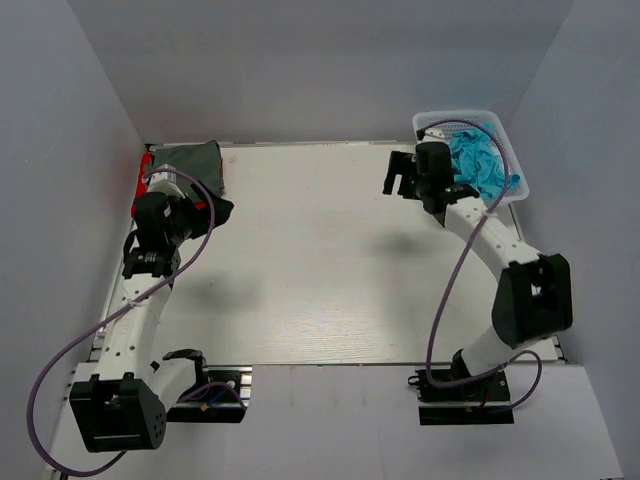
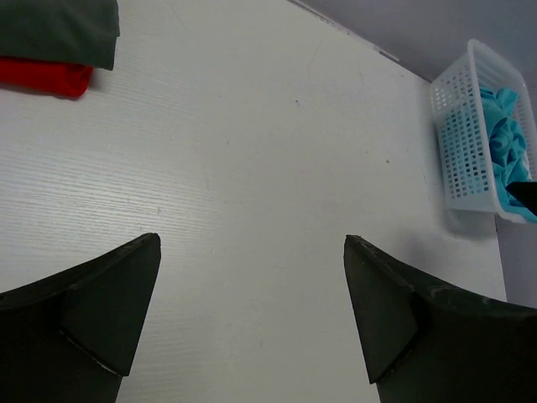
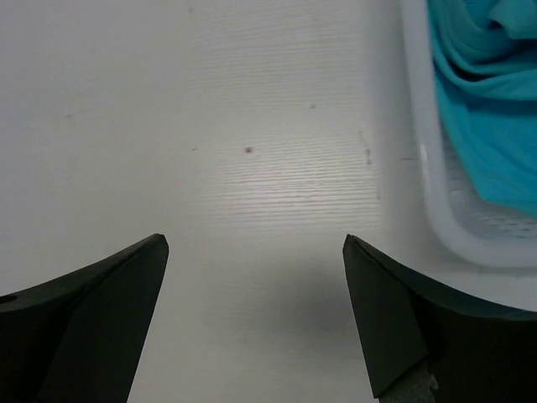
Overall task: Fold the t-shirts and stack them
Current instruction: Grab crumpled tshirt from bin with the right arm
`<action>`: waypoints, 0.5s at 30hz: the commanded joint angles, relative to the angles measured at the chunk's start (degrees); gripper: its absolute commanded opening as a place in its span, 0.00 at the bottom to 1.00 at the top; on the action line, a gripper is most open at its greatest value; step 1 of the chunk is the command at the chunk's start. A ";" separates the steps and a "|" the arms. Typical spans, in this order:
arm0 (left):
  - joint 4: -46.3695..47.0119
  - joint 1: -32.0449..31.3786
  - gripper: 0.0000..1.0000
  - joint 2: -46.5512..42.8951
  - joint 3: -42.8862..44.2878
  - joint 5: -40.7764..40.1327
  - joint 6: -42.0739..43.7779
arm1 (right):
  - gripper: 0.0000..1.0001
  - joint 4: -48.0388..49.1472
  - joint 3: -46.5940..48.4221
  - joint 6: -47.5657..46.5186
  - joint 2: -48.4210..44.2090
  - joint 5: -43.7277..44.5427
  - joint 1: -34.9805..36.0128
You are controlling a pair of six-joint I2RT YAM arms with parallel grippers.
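Observation:
A folded dark grey t-shirt lies on a red t-shirt at the table's far left corner; both show in the left wrist view, grey over red. Crumpled turquoise t-shirts fill the white mesh basket at the far right, and show in the right wrist view. No white t-shirt is in view. My left gripper is open and empty, just right of the stack. My right gripper is open and empty, just left of the basket.
The basket's wall is close to the right gripper's right finger, and the basket also shows far right in the left wrist view. Grey walls enclose the table on the left, back and right. The white table lies between the arms.

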 commanded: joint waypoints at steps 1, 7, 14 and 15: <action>-0.35 -0.20 1.00 0.61 1.64 -1.42 0.96 | 0.90 -6.38 6.78 1.42 6.16 -2.30 -5.71; -0.35 -0.20 1.00 2.37 2.87 -2.04 1.48 | 0.89 -15.15 24.27 -0.24 15.74 -3.27 -16.79; 1.32 -0.20 1.00 4.31 2.87 -2.57 2.01 | 0.89 -21.59 36.84 -3.41 23.91 -2.48 -28.83; 1.32 -0.20 1.00 5.27 2.87 -2.57 2.01 | 0.88 -21.59 37.73 -3.50 26.19 -4.48 -29.45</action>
